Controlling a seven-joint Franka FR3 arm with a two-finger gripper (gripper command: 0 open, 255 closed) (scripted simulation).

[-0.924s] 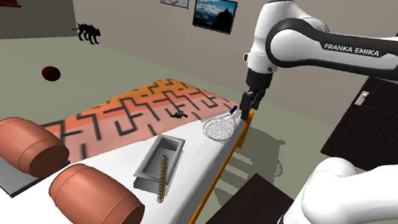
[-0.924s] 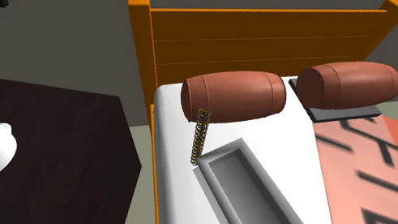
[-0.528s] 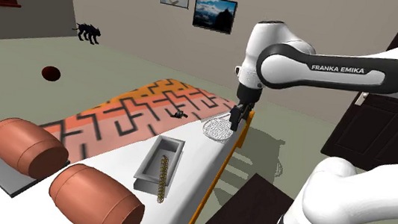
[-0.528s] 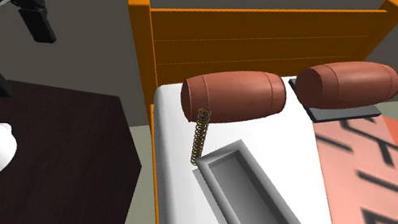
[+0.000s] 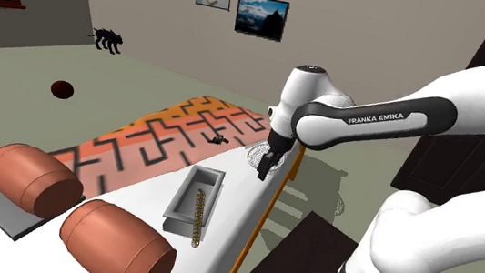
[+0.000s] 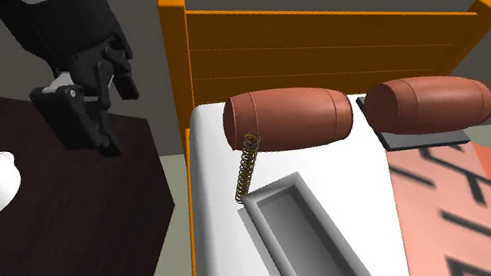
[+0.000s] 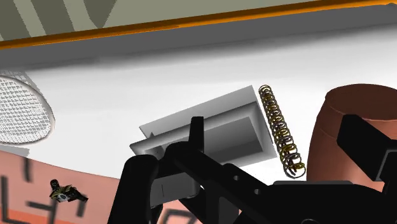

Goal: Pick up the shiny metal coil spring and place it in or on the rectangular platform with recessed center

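Your gripper has swung lower, jaws spread, empty.
Spring stands well ahead of them, beside the tray, along the bed's edge.

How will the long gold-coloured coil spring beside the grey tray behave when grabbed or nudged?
The long gold-coloured coil spring is slender with open turns, so it would likely sag if held by one end. Standing on end on the white bed top, it may topple when nudged. It is probably light.
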